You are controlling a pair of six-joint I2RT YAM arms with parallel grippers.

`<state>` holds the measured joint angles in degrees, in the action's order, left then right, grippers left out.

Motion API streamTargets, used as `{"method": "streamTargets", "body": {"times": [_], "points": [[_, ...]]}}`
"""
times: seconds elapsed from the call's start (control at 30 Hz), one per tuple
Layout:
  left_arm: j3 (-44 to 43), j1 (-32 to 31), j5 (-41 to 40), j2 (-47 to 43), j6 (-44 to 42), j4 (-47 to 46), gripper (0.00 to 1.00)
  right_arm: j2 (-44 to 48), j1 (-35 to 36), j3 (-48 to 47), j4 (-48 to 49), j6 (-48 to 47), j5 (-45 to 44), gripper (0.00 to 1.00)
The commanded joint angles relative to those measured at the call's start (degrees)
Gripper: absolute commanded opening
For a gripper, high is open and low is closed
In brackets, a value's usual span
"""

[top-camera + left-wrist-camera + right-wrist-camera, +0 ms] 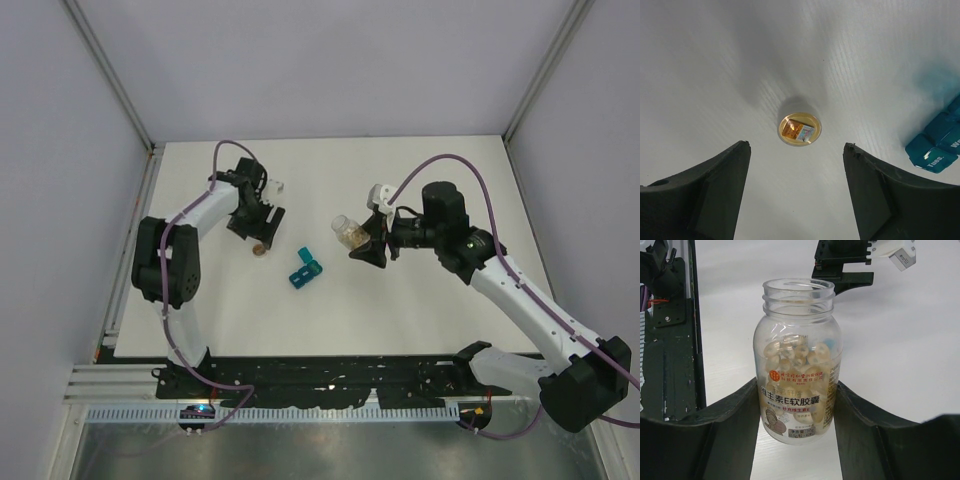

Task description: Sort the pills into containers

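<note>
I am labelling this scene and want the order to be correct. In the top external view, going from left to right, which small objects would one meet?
First the round tan cap, then the teal container strip, then the clear pill bottle.

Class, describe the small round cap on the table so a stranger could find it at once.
Start at the white table, then the left arm's hand. On the table just under it lies the cap: a small round tan disc, unlike the blocky teal container strip to its right.
</note>
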<state>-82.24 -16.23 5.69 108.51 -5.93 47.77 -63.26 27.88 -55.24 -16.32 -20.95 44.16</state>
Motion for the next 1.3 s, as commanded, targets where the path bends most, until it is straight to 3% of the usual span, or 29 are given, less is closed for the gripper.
{"method": "streamTargets", "body": {"times": [0.0, 0.67, 1.27], "points": [[-1.3, 0.1, 2.0, 0.8, 1.6, 1.4, 0.78, 1.3, -0.5, 0.2, 2.8, -0.8, 0.1, 0.06], [-1.0, 0.0, 1.7, 4.6, 5.5, -0.1, 0.65, 2.0, -0.8, 0.8, 3.7, 0.3, 2.4, 0.05], [1.6, -2.2, -1.0, 5.5, 7.9, -2.3, 0.59, 1.5, -1.0, 0.9, 3.7, 0.6, 3.1, 0.06]]}}
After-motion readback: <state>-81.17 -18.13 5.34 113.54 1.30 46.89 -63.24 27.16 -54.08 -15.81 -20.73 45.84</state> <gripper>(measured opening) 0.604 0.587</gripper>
